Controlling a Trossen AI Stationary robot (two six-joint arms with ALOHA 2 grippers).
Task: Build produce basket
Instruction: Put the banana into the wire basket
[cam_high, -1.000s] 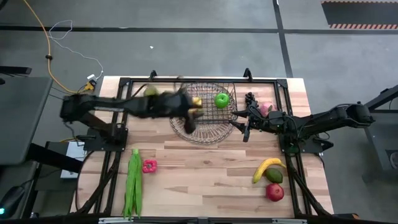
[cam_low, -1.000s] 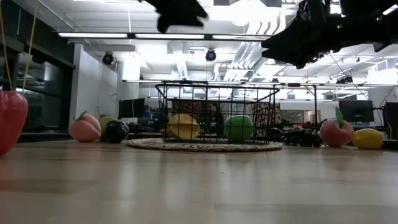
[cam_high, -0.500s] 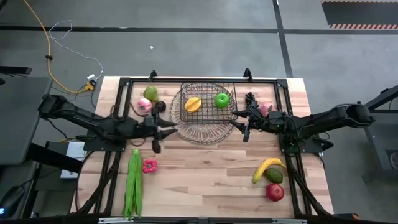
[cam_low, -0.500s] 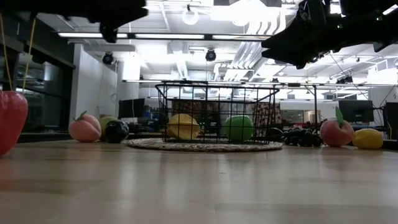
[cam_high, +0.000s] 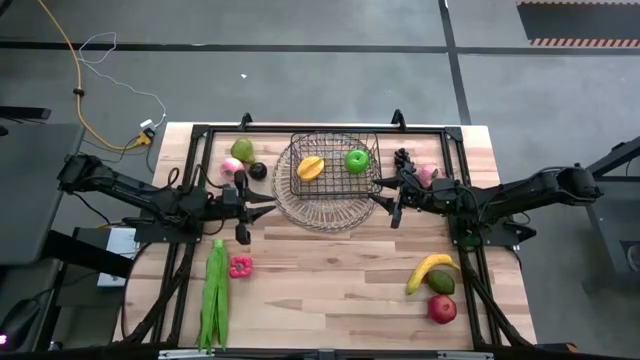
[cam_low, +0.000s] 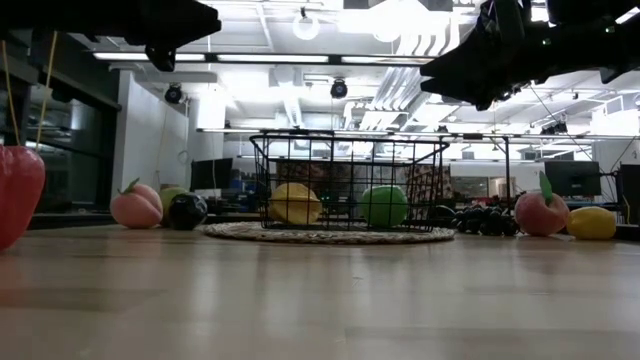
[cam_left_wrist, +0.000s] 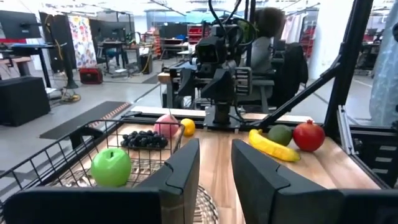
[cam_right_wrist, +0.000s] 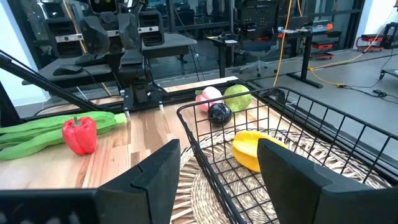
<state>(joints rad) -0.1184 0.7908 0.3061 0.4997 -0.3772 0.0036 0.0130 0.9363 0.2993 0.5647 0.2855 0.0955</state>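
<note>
The basket (cam_high: 327, 180) sits toward the far middle of the table (cam_high: 330, 285), on a round woven mat (cam_low: 330, 234) whose flat edge shows best in the low view. It is dark wire mesh with a squarish upper rim and a dark rectangular lower part. From above, two pieces lie inside it: one yellow fruit (cam_high: 311, 167) and one green apple (cam_high: 356, 160), apart from each other. The low view shows both resting on the basket floor, which the overhead view cannot tell. Left of the basket lie three pieces close together: a pink fruit (cam_high: 231, 168), a green pear (cam_high: 242, 150) and a small dark round fruit (cam_high: 257, 170). Right of it are dark grapes (cam_high: 403, 160) and a peach (cam_high: 426, 175); the left wrist and low views reveal a small yellow fruit (cam_left_wrist: 187, 126) just beside that peach. Nearer the front lie long green pods (cam_high: 214, 293), one red pepper (cam_high: 240, 266), one banana (cam_high: 430, 268), an avocado (cam_high: 441, 283) and a red fruit (cam_high: 442, 308). The left gripper (cam_high: 248, 207) hovers just left of the basket, fingers narrowly apart and holding nothing. The right gripper (cam_high: 391, 197) hangs at the basket's right edge, fingers spread and empty.
</note>
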